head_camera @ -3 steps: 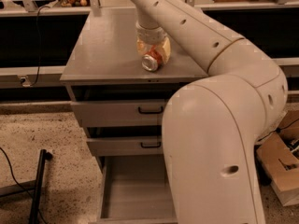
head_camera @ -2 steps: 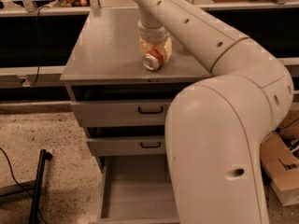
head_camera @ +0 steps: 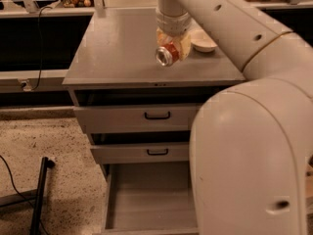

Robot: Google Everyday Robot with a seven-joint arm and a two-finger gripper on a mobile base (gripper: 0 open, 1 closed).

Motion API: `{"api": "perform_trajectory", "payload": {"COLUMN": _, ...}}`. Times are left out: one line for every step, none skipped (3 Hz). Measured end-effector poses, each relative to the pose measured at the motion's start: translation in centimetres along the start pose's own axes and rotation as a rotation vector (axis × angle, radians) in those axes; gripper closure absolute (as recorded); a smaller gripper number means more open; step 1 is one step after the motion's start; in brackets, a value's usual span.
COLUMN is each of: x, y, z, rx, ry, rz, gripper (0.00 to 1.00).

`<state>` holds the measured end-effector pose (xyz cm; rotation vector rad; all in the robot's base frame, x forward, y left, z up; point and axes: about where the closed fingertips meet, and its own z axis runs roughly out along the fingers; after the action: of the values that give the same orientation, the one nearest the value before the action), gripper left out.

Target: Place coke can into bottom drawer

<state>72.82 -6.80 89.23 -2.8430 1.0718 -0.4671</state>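
Grey counter [head_camera: 117, 48], end effector [head_camera: 172, 46] above it clamping coke can [head_camera: 165, 56], cream bowl [head_camera: 203, 43] beside, bottom drawer [head_camera: 151, 199] pulled open.

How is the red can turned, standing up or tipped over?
Tipped sideways: the coke can shows its round silver end toward the camera, held in the gripper above the cabinet top.

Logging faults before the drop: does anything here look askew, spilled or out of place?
Only the coke can: it lies sideways in the hand, silver end toward the camera, above the cabinet top. The bottom drawer stands open; the bowl sits upright; no spill shows.
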Motion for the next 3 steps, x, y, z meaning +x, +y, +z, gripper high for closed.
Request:
{"api": "perform_trajectory", "payload": {"x": -0.2, "y": 4.0, "z": -5.6, "rx": 0.103, "ry": -0.01, "rz": 0.202, "gripper": 1.0}}
{"api": "perform_trajectory", "payload": {"x": -0.7, "y": 11.1, "z": -8.5, "rx": 0.125, "ry": 0.017, "rz": 0.411, "gripper": 1.0}}
{"api": "perform_trajectory", "payload": {"x": -3.7, "y": 16.7, "z": -5.4, "rx": -0.016, "ry": 0.001, "rz": 0.561, "gripper": 1.0}}
